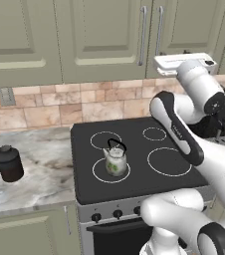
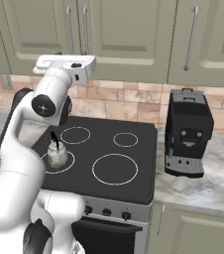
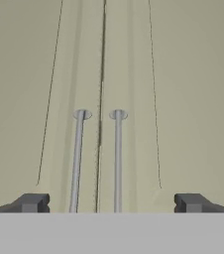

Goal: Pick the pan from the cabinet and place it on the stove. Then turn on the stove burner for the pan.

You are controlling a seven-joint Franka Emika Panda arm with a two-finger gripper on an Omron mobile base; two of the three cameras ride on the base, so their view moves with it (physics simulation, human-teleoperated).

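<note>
At mid-frame of the hand view, the cabinet [image 3: 44, 74] handles [image 3: 77, 158] run vertically, straight ahead between the spread claw [image 3: 111, 202] tips, doors closed, not touching.

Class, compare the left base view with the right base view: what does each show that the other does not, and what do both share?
Left base view alone: the whole dark jar on the marble counter left of the stove. Right base view alone: the whole black coffee machine standing right of the stove. Both: the kettle on a front ring, the closed cabinet doors with silver handles, and the brick backsplash.
</note>
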